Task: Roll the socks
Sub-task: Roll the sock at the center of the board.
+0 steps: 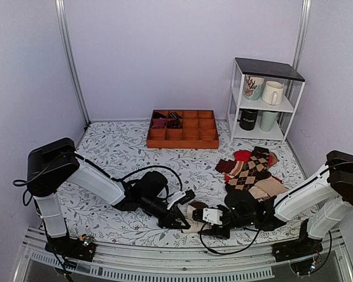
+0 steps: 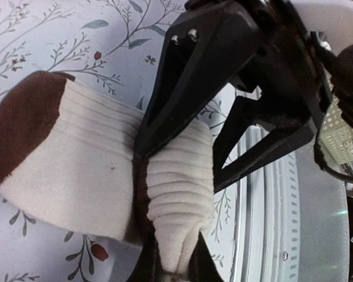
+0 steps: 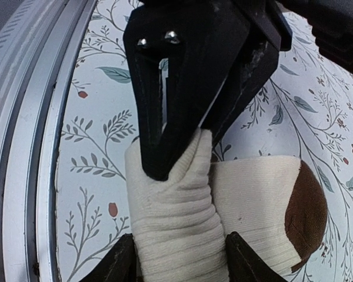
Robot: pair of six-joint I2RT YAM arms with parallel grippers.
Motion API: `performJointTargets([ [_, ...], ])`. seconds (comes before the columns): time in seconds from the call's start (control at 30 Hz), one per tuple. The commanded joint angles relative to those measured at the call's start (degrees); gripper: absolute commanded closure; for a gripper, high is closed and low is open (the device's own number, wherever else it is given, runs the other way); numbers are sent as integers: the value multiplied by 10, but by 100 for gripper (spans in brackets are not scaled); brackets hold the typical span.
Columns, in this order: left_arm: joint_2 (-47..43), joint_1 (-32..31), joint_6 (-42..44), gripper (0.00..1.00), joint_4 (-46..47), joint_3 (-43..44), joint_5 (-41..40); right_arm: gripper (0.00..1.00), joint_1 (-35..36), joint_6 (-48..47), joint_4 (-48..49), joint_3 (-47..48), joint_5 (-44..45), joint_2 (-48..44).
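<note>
The cream-white socks with dark brown toe (image 3: 253,211) lie just inside the metal front rail (image 3: 23,147), toe pointing away; left fingers (image 3: 159,141) pinch their bunched rail-side end, right fingers (image 3: 120,265) only flank it.

both arms low, grippers meeting nose to nose
left arm (image 1: 97,182) and right arm (image 1: 303,197) reach inward; left gripper (image 2: 173,265) clamps tight on the socks (image 2: 76,176), right gripper (image 3: 180,264) has its fingers apart, flanking the same fold.

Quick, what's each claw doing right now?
Left gripper: shut, pinching the cream-and-brown sock.
Right gripper: jaws apart around that sock; grip cannot be told.
</note>
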Motion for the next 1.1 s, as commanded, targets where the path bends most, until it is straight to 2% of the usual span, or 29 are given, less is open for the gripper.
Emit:
performJointTargets([
  [0.0,38,3,1,100,-120,-24,-30,49,4,10,13,21,8,20],
  [0.1,39,3,2,100,-121,-23,-29,50,5,9,13,23,13,22],
  [0.13,38,4,3,100,-122,-23,-29,54,4,8,11,24,10,21],
  [0.2,38,3,4,100,-122,-22,-30,72,4,8,-5,31,0,21],
  [0.27,38,4,3,100,-116,-21,-36,82,4,15,-35,44,-14,31],
  [0.37,29,4,2,96,-97,-22,-50,88,3,43,-62,56,-43,55],
  [0.47,8,4,13,91,-68,-18,-63,90,3,86,-65,51,-80,72],
  [0.5,-3,4,19,86,-56,-16,-66,90,2,98,-64,46,-87,76],
  [0.57,-36,2,30,52,-1,-30,-74,90,3,129,-62,37,-98,79],
  [0.63,-82,-4,41,4,69,-56,-106,90,2,152,-56,25,-111,75],
  [0.67,-107,-7,49,1,103,-75,-126,90,-1,160,-55,24,-122,74],
  [0.83,-236,-66,137,0,301,-210,-348,90,-31,223,-37,10,-184,92],
  [0.87,-249,-70,150,1,337,-231,-372,89,-35,236,-30,8,-202,99],
  [0.97,-250,-68,174,0,426,-272,-392,90,-42,258,-18,9,-235,125],
  [1.07,-235,-62,166,0,497,-298,-318,90,-53,269,-17,17,-260,148],
])
